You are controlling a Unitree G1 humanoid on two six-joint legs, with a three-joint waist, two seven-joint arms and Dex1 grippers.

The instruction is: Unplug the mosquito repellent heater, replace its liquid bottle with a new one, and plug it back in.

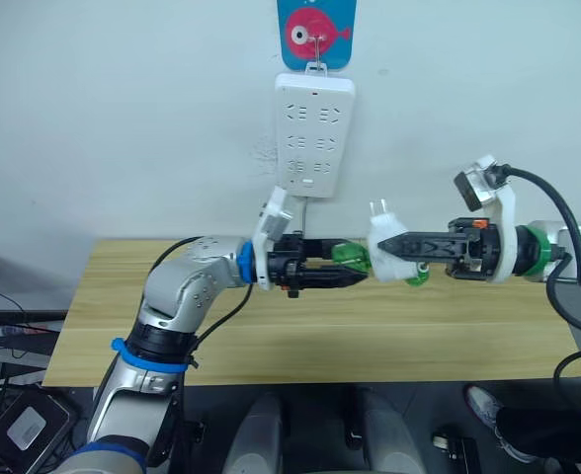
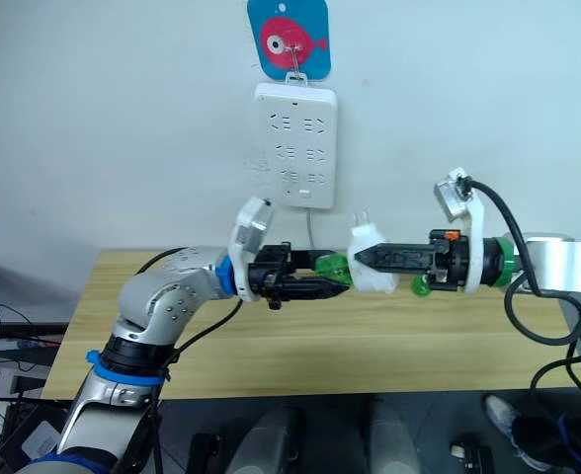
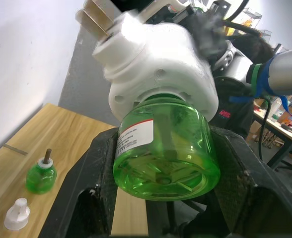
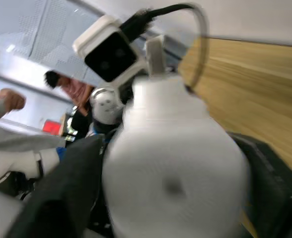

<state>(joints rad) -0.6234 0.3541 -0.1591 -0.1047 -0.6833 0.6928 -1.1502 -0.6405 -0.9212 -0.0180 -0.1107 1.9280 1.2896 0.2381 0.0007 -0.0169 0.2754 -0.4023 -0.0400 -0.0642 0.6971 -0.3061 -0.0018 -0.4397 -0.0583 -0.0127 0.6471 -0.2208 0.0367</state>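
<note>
Above the table's middle, my right gripper [image 1: 387, 247] is opening around the mosquito repellent heater [image 1: 389, 243], a small white rounded unit with its two prongs pointing up. My left gripper [image 1: 355, 269] is shut on a green liquid bottle [image 1: 350, 257]. In the left wrist view the bottle [image 3: 166, 158] sits between my black fingers [image 3: 94, 193] with its neck inside the heater's [image 3: 156, 74] underside. A second green bottle [image 3: 40, 176] with a bare wick stands on the table, a small white cap [image 3: 16, 214] beside it.
A long white power strip [image 1: 315, 133] hangs on the wall above the wooden table [image 1: 271, 336], under a blue fish hook, with its cord running down. The second bottle [image 1: 419, 277] stands below my right gripper. A person [image 4: 69, 87] shows in the right wrist view's background.
</note>
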